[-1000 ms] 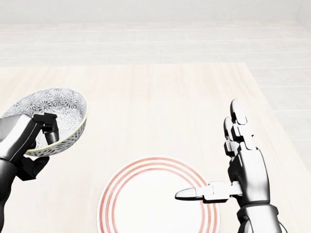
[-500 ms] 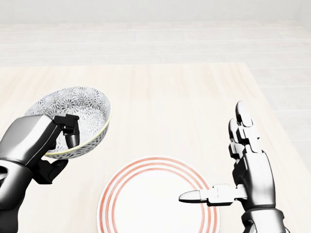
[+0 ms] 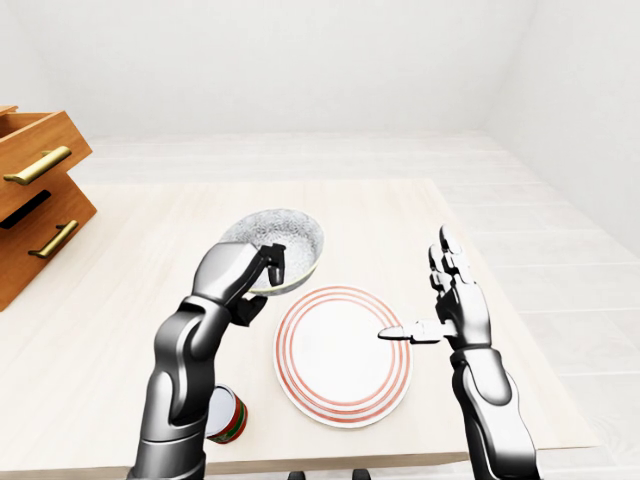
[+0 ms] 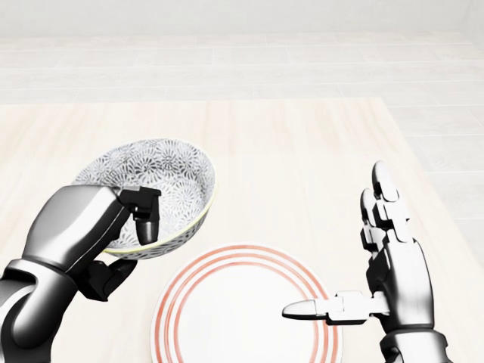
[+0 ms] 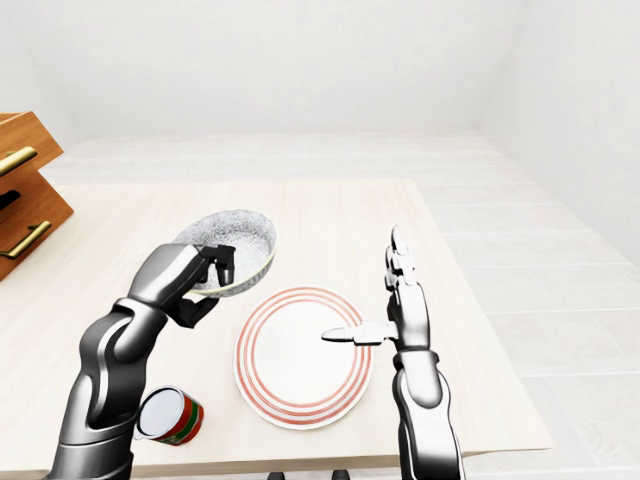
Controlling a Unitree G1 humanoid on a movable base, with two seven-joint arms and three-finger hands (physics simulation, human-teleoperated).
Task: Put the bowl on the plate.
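We see a pale wood surface (image 3: 130,260) in a white room, with brown drawers (image 3: 35,205) at the left. In the head view the left hand (image 4: 87,227) pinches the rim of the bowl (image 4: 162,178). The bowl is held up just left of the plate (image 4: 227,321), open side up and a bit tipped. The right hand (image 4: 397,280) is spread wide and holds nothing.

Grey-patterned bowl (image 4: 168,178), tilted, held aloft (upper left of the red-ringed white plate (image 4: 238,325)).
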